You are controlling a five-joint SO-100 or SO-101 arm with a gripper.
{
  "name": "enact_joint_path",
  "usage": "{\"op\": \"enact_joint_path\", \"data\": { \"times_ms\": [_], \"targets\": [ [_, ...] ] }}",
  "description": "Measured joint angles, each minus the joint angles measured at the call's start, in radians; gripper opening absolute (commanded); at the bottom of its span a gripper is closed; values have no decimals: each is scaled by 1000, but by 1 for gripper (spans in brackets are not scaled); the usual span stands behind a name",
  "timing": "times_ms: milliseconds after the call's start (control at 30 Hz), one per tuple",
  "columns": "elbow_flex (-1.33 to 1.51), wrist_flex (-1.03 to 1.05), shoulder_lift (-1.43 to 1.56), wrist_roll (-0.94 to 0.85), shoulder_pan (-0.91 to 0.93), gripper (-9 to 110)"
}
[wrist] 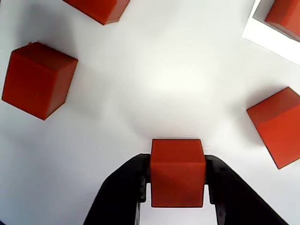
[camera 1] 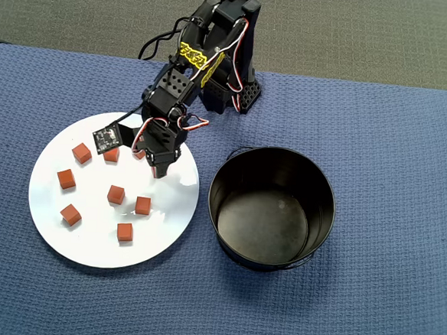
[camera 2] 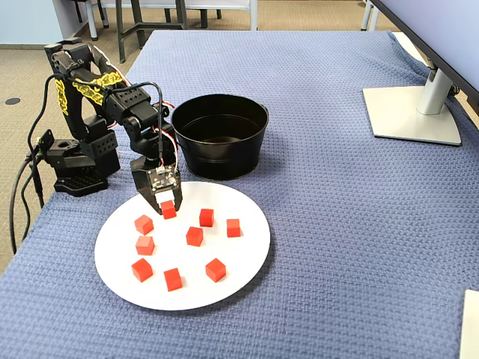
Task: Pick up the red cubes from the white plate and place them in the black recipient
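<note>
Overhead view: white plate [camera 1: 54,225] at left on the blue-clothed counter [camera 1: 383,301], black recipient [camera 1: 270,209] just beside its right edge, empty inside. Arm [camera 1: 208,59] reaching from the far side over the plate's far rim; gripper [camera 1: 144,153] low over the plate, one red cube [camera 1: 140,154] only partly visible under it. Seven more red cubes [camera 1: 116,194] loose on the plate: two near the far-left rim, one at left, two in the middle, two toward the near edge, all apart from one another.

Wrist view: gripper [wrist: 177,180] pinching a red cube [wrist: 177,172] between its two black fingers [wrist: 123,192], one finger pressed against each side face. White plate [wrist: 154,89] filling the background. Other cubes around: one at left [wrist: 37,79], one cut off at the top edge, one at right [wrist: 276,125], one in the top-right corner.

Fixed view: arm [camera 2: 97,105] based at far left, bent down over the far-left part of the white plate [camera 2: 247,262]. Gripper [camera 2: 168,209] clamped on a red cube [camera 2: 168,211] at or just above the plate surface; contact with the plate not clear. Eight further red cubes [camera 2: 194,235] scattered across the plate. Black recipient [camera 2: 219,134] just beyond the plate's far rim, upright, wire handle hanging down its right side. Monitor stand [camera 2: 415,112] at far right on the counter [camera 2: 337,224], well apart from the plate.
</note>
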Motion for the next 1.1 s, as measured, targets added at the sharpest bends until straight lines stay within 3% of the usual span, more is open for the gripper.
{"op": "enact_joint_path", "data": {
  "times_ms": [233,500,767,800,867,1000,1100],
  "targets": [
    [-196,215,86,201,-57,0],
    [-549,502,126,439,-261,0],
    [-726,552,86,618,-561,0],
    [-726,552,75,637,-598,7],
    [-716,552,57,660,-675,32],
    [-650,549,54,667,-788,39],
    [-664,565,44,649,-753,35]
  ]
}}
